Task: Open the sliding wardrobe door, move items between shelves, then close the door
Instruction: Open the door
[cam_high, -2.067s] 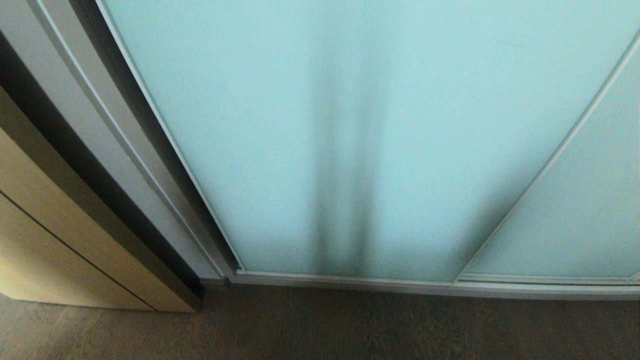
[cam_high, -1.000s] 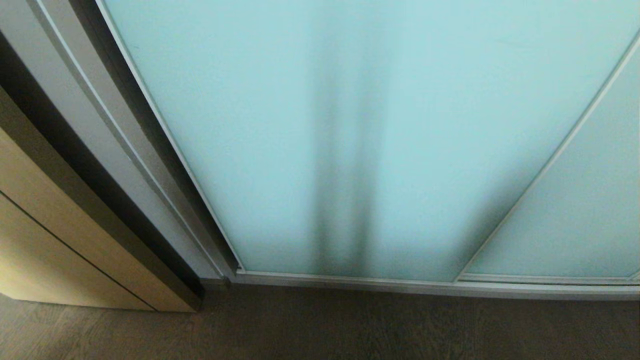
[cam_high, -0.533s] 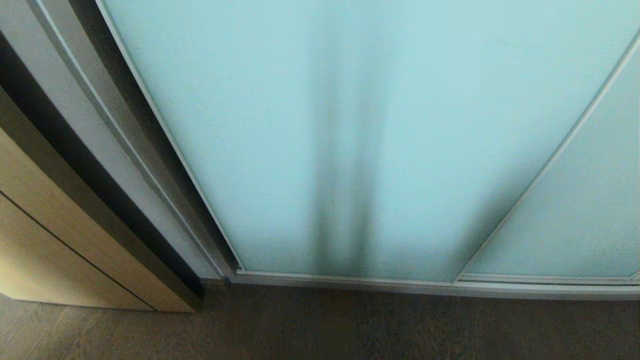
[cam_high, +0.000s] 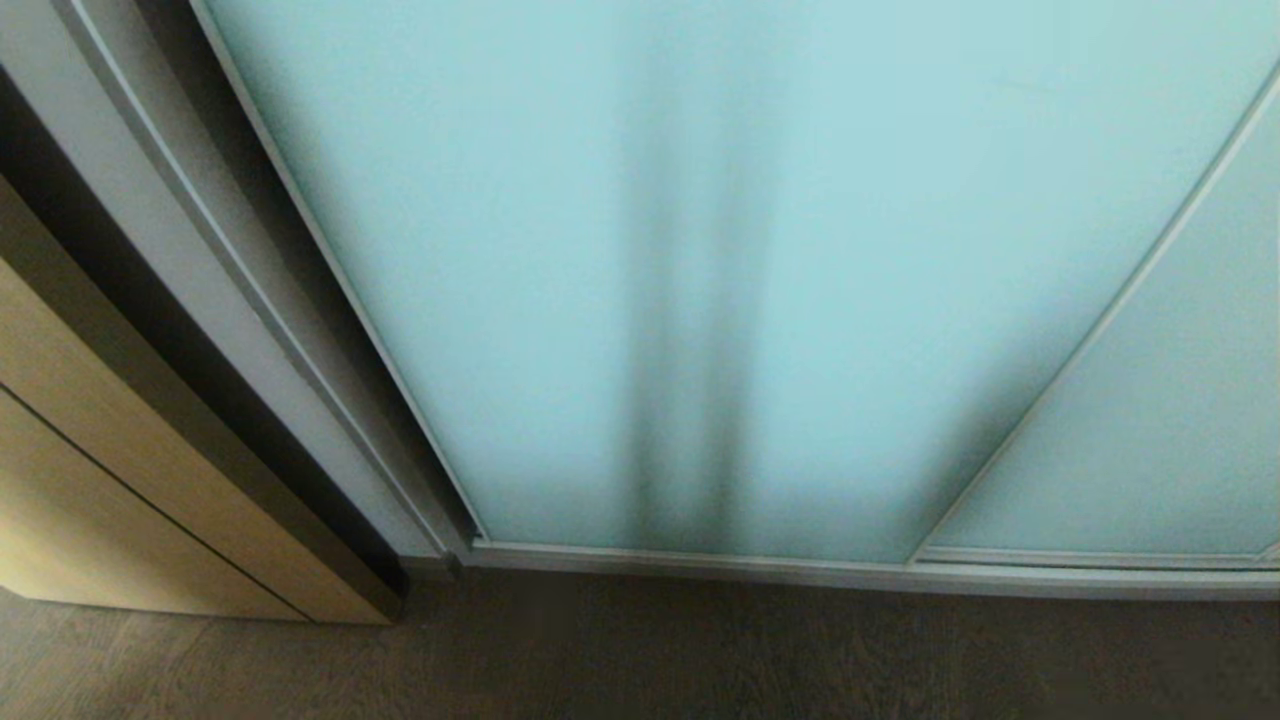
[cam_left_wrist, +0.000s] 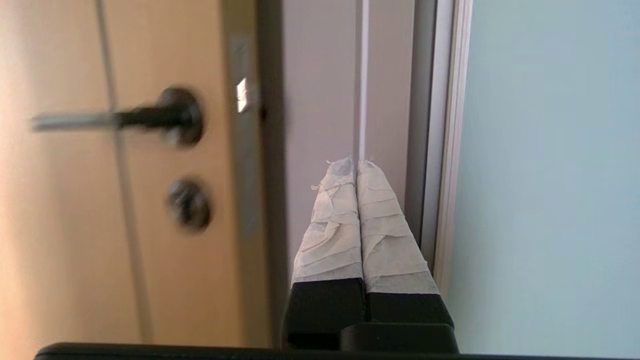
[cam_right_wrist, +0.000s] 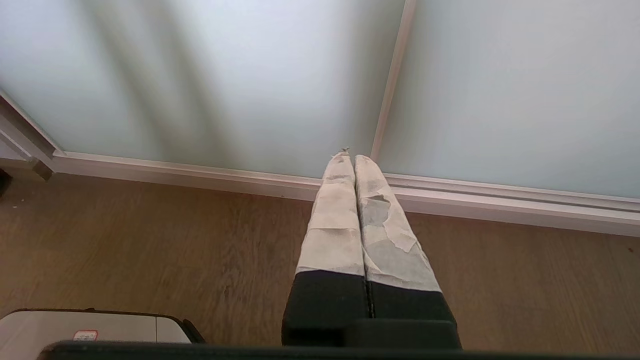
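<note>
Only the left tool has shifted before the sliding wardrobe door (cam_high: 760, 250); both tools, left (cam_left_wrist: 356, 165) and right (cam_right_wrist: 349, 159), stay clenched empty.

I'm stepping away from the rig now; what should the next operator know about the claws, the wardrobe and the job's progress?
Left claw: shut, empty, raised beside the silver frame of the sliding wardrobe door, pointing at the grey jamb; the tan wood door is on its other side.
Right claw: shut, empty, pointing down at the door's bottom rail above the wood floor.
Door: closed; shelves and bag not visible.
Done: nothing yet.
Left: slide the door open, move the bag between shelves, close the door.
</note>
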